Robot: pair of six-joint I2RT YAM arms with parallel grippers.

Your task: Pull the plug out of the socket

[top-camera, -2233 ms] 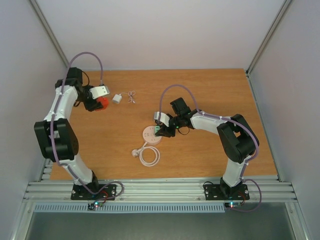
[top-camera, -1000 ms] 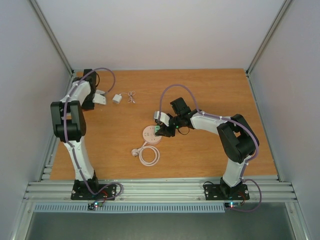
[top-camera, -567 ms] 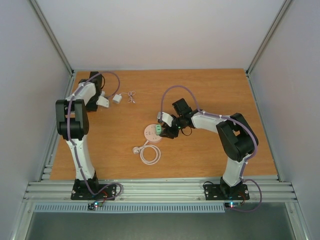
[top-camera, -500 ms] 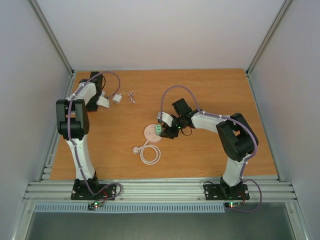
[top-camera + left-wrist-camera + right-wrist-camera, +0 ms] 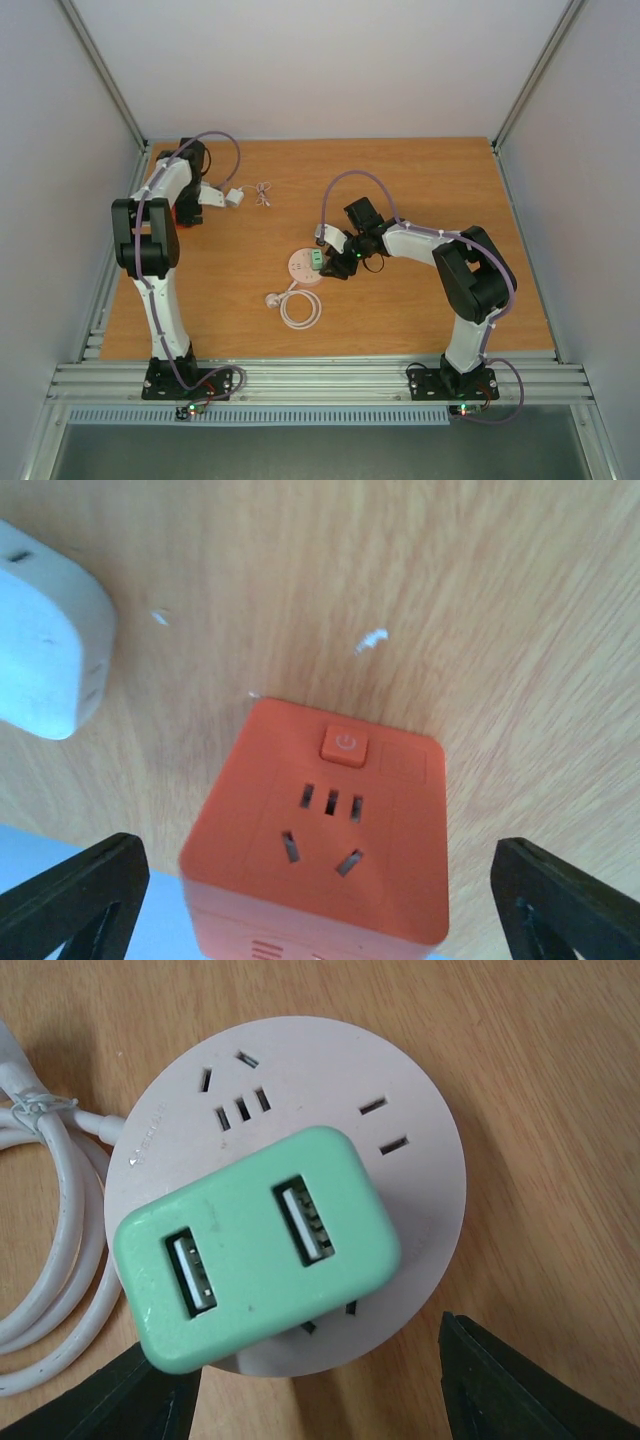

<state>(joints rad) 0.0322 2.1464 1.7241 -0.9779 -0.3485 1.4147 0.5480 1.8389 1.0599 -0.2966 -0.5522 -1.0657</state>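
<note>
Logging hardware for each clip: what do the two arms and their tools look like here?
Both the left arm and right arm have white links, bulky black joint housings and a lilac cable looping alongside. Black bases show small red and green lights. The tool fingers are black wedges.

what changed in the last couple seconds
The left arm unfolded and swung back toward the far-left corner. The left claw now hangs open over the red cube. Both claws have just let go. The right claw has just opened around the green plug, still seated in the socket. White adapter and cable unmoved.
</note>
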